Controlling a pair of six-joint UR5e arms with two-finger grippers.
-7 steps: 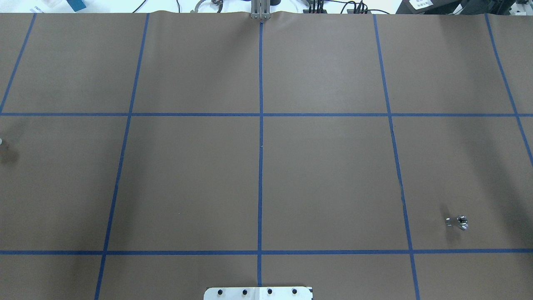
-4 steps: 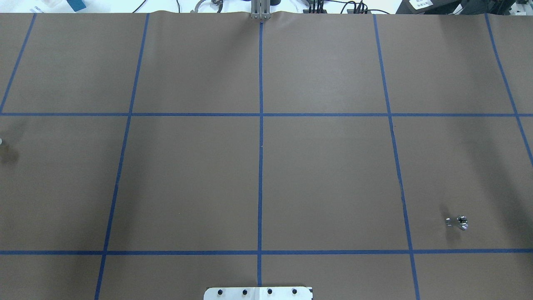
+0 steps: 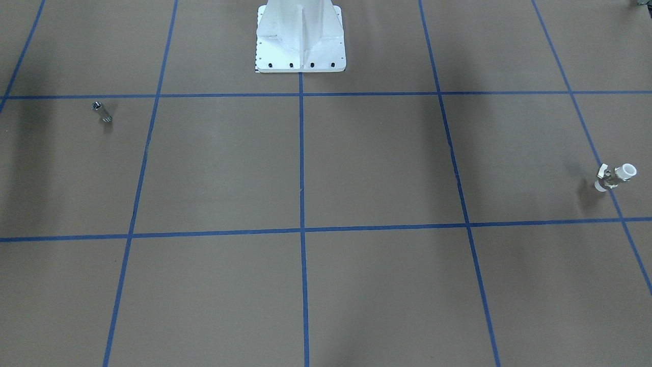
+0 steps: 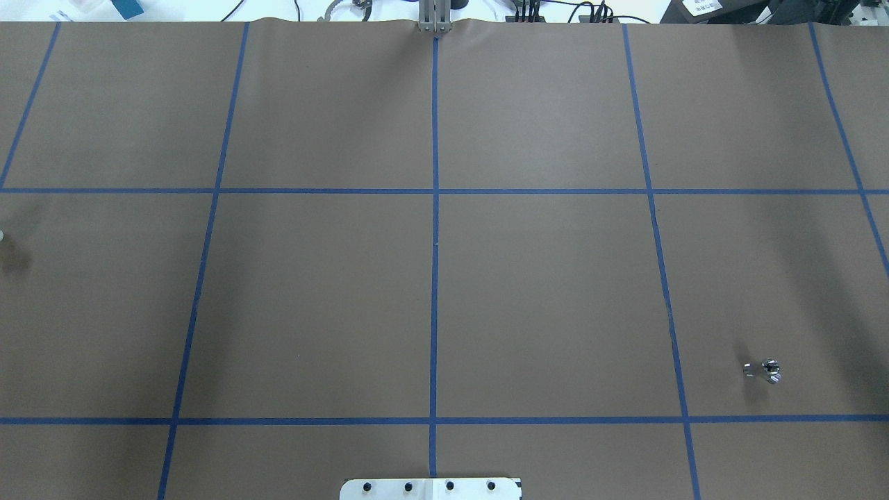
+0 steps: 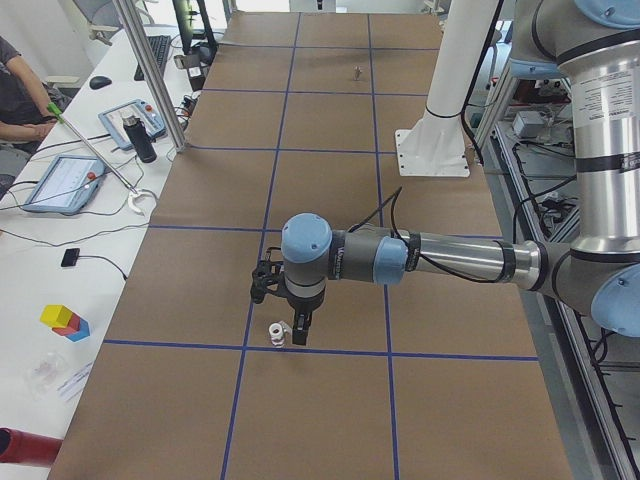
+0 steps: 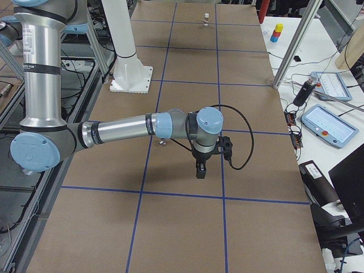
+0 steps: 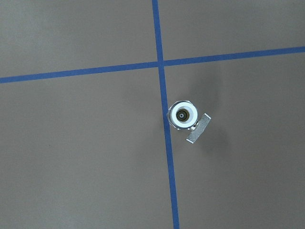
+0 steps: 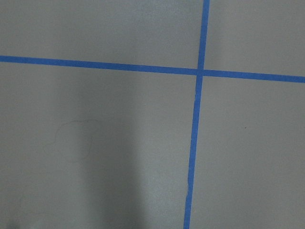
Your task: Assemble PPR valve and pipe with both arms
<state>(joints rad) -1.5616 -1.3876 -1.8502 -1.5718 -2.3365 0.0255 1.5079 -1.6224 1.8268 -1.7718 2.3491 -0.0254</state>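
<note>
The PPR valve (image 3: 615,176) stands upright on the brown paper by a blue tape line, its white end up and its lever to the side. The left wrist view looks straight down on it (image 7: 183,115). It also shows in the exterior left view (image 5: 278,333). My left gripper (image 5: 296,325) hangs just above and beside it; I cannot tell whether it is open or shut. The pipe (image 4: 762,370), a short shiny cylinder, stands alone on the robot's right (image 3: 102,112). My right gripper (image 6: 200,170) hovers over bare paper beyond the pipe (image 6: 162,142); I cannot tell its state.
The white pedestal base (image 3: 300,38) stands at the middle of the robot's table edge. Blue tape lines grid the paper. Metal posts (image 5: 150,75), tablets and an operator's desk run along the far side. The right wrist view shows only paper and a tape cross (image 8: 198,72).
</note>
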